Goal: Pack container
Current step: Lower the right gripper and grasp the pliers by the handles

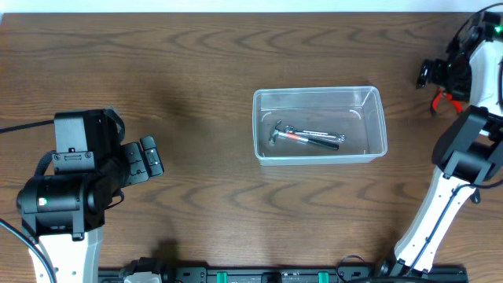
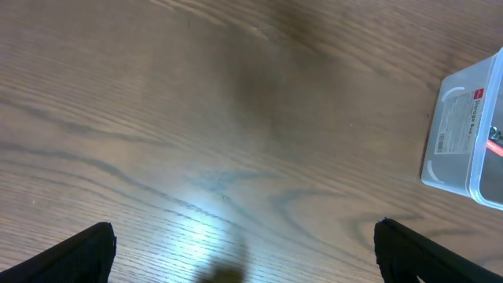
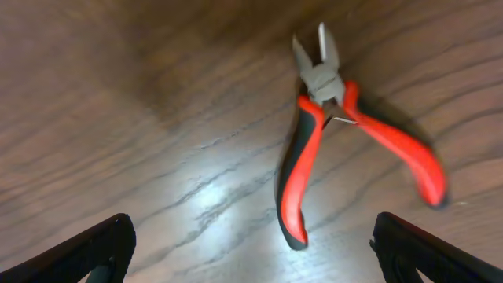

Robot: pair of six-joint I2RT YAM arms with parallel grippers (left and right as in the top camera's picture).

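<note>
Overhead: clear container [image 1: 317, 93] sits mid-table [image 1: 196, 71], upright, with a small hammer [image 1: 292, 135] and another metal tool lying in it, touching; the second tool is too small to name. Left gripper [image 1: 151, 157] is lower left, well apart from the container. Right gripper [image 1: 428, 76] is at the far right edge, with the red pliers [image 1: 443, 102] just beside it, partly hidden.

Left wrist: fingers spread wide over bare wood, holding nothing. The container's corner shows at the right edge.

Right wrist: fingers spread wide, nothing pinched. The pliers lie flat on the wood ahead of the fingers, handles splayed, apart from both.
</note>
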